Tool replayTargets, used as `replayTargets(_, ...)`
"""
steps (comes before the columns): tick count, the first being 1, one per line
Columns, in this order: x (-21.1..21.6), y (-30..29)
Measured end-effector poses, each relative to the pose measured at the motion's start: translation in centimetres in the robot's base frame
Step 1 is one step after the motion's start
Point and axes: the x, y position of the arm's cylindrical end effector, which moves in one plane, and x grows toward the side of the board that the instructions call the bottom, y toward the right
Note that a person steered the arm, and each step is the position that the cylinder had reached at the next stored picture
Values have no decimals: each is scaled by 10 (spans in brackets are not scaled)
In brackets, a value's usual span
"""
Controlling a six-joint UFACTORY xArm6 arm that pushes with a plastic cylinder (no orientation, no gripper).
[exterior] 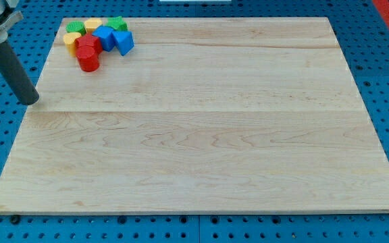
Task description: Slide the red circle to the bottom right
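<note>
Bare board (pixel 201 162); my tip (pixel 32 101), no jaws, left of the red circle (pixel 88 62): light, slides easily; push its upper-left side

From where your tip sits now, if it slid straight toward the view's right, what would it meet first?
Probably nothing: my tip sits off the board's left edge, below the cluster. The red circle, nearest, lies above that line, though depth is uncertain.
</note>
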Motion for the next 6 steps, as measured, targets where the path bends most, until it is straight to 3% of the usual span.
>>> replayTargets(2, 9, 119)
replayTargets(3, -18, 30)
replayTargets(4, -62, -6)
replayTargets(5, -90, 24)
replayTargets(6, -91, 92)
